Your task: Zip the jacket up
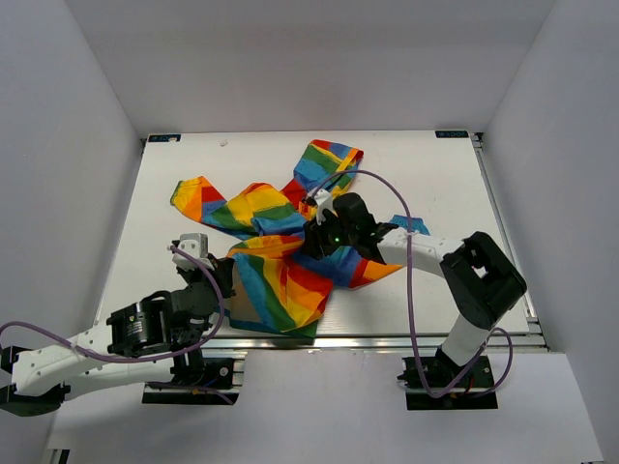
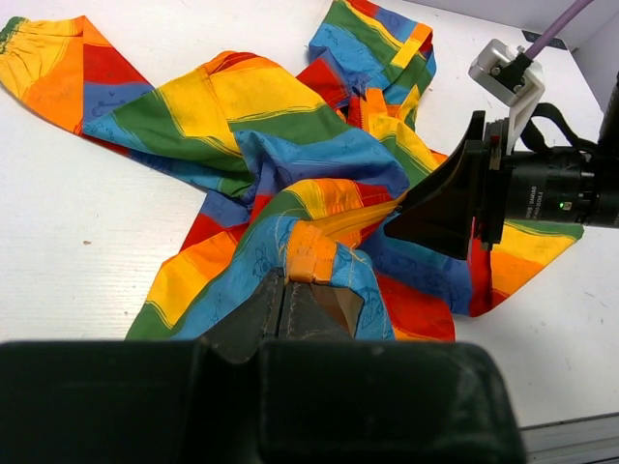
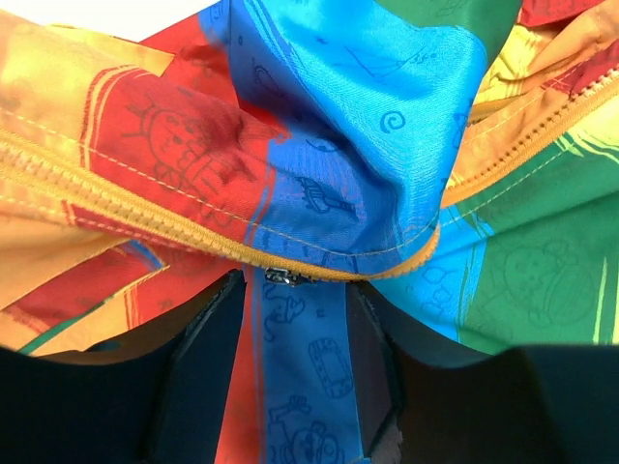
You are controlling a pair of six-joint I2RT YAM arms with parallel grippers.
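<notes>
Left end effector (image 2: 285,293) pinches the jacket (image 2: 300,159); right end effector (image 3: 295,295) straddles it.

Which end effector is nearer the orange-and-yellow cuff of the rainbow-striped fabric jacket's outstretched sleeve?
Left. The left end effector grips the jacket edge on the near side of the cuff; the right end effector sits mid-jacket, farther right.
</notes>
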